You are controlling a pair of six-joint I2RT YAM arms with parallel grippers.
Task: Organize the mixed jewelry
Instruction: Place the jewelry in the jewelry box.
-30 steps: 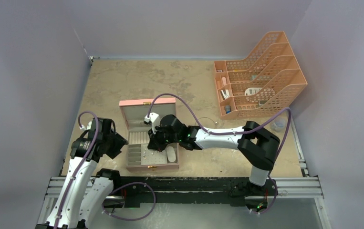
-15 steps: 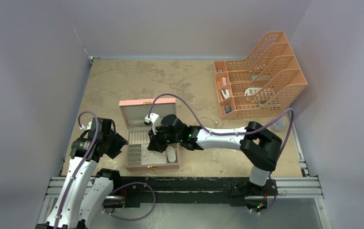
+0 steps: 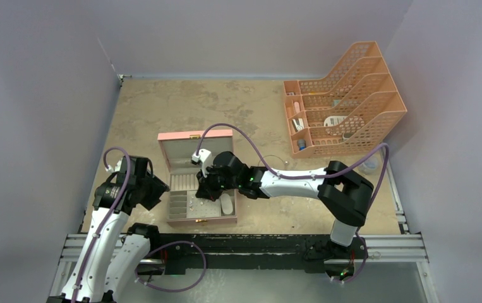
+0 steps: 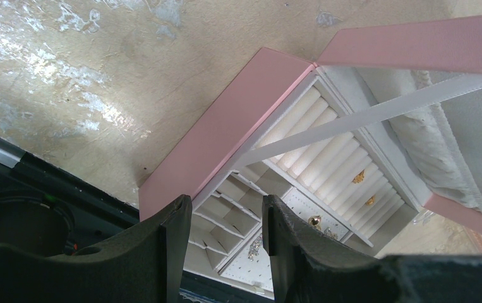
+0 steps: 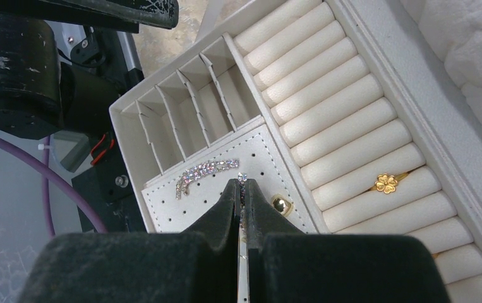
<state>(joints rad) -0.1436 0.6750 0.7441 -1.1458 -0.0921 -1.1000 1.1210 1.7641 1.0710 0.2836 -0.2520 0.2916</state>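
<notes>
Placing step: the right gripper (image 5: 242, 187), pinched shut on a tiny sparkly stud (image 5: 242, 177), must seat it in the box's (image 3: 197, 220) perforated panel (image 5: 191, 203); the left gripper (image 4: 225, 209) hangs half-open, empty

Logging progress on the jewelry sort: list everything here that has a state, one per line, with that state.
Pink box: open, lid raised.
Left gripper: open, empty, beside the box.
Right gripper: shut on a tiny sparkly piece over the perforated pad.
Flower ring: seated between ring rolls.
Gold stud: on the pad.
Sparkly strip: lying on the pad.
</notes>
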